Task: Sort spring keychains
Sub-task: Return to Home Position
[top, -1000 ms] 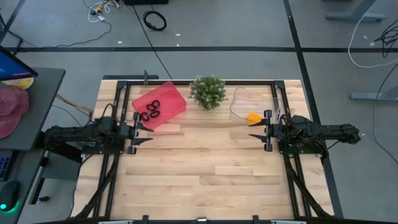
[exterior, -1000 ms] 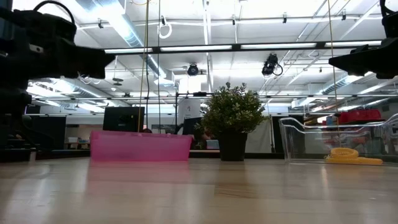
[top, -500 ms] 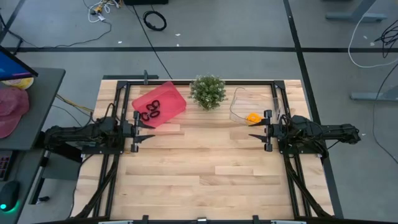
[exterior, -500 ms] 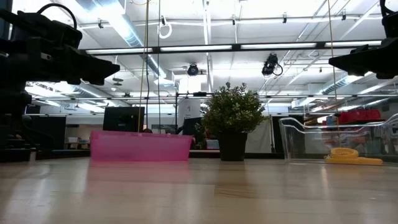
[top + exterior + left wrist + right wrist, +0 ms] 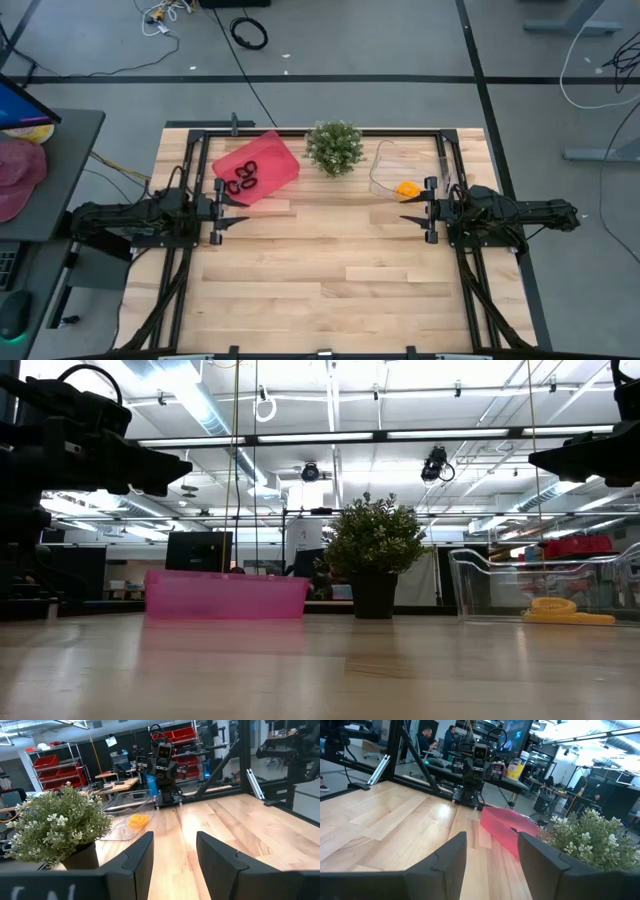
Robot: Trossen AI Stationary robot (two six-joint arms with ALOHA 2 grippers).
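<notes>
Right, from the high view first: the left gripper (image 5: 232, 213) hangs over the left side of the table (image 5: 320, 285), just in front of the red bin (image 5: 268, 152), pointing towards the middle. Opposite it, the right gripper (image 5: 410, 211) sits over the right side, just in front of the clear bin (image 5: 383, 160), facing back at its partner. Black spring keychains (image 5: 242, 178) lie clustered inside the red bin; their number is hard to make out. Orange spring keychains (image 5: 407, 188) are heaped in the clear bin. Between the bins stands the green plant (image 5: 334, 147).

Down to the low view: both arms hover well above the wood, one at each upper corner. The red bin's wall hides its black loops, while the orange heap shows through the clear wall on the right.

Left wrist view: its two dark fingers (image 5: 137, 865) stand spread apart with nothing between them, bare tabletop showing in the gap.

Right wrist view: same story, fingers (image 5: 447, 857) parted and empty, with the red bin and plant ahead and people seated in the room beyond.
</notes>
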